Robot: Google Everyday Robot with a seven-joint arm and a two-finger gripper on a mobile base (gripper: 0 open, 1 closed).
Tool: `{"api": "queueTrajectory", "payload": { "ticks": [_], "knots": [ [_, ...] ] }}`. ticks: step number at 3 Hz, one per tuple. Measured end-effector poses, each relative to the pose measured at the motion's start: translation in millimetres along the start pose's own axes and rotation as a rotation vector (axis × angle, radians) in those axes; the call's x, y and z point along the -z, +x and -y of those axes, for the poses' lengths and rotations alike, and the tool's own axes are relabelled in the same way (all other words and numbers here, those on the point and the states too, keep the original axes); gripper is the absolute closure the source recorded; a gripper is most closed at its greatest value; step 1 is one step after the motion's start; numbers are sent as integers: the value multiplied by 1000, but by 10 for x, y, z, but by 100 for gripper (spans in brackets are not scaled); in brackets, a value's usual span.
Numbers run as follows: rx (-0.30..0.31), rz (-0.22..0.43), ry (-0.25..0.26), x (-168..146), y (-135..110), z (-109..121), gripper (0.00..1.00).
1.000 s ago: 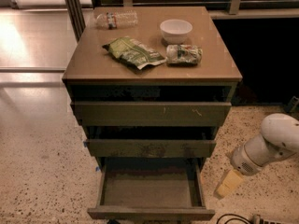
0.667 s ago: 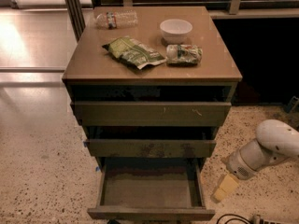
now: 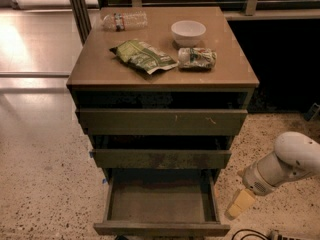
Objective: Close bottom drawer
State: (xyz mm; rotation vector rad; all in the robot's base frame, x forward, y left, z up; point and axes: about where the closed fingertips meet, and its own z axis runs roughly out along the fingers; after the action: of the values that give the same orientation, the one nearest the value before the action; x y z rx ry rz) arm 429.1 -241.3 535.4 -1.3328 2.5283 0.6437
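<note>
The bottom drawer (image 3: 161,228) of the olive-brown cabinet is pulled far out, and its inside shows empty. Its plain front lies at the bottom edge of the camera view. Above it the middle drawer (image 3: 161,159) with dark smudges and the top drawer (image 3: 161,121) with pale scratches stick out less. My gripper (image 3: 238,206) hangs low at the lower right, just right of the open drawer's front right corner and apart from it. Its yellowish fingertips (image 3: 242,202) point down and left. The white arm (image 3: 290,161) reaches in from the right.
On the cabinet top (image 3: 100,66) lie a green snack bag (image 3: 142,55), a white bowl (image 3: 188,32), a small packet (image 3: 197,58) and a plastic bottle (image 3: 123,20). Speckled floor (image 3: 45,184) surrounds the cabinet. A dark cable (image 3: 250,233) lies at the bottom right.
The arm and gripper have moved down and slightly left, closer to the bottom drawer's front right corner. The drawers have not moved.
</note>
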Motion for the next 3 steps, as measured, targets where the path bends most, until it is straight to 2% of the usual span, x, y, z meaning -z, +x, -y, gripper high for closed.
{"api": "queueTrajectory", "payload": {
  "ticks": [1, 2, 3],
  "knots": [
    [-55, 78, -50, -530, 103, -225, 0],
    [-78, 111, -53, -769, 129, -235, 12],
    [-78, 111, -53, -768, 128, -235, 43]
  ]
}}
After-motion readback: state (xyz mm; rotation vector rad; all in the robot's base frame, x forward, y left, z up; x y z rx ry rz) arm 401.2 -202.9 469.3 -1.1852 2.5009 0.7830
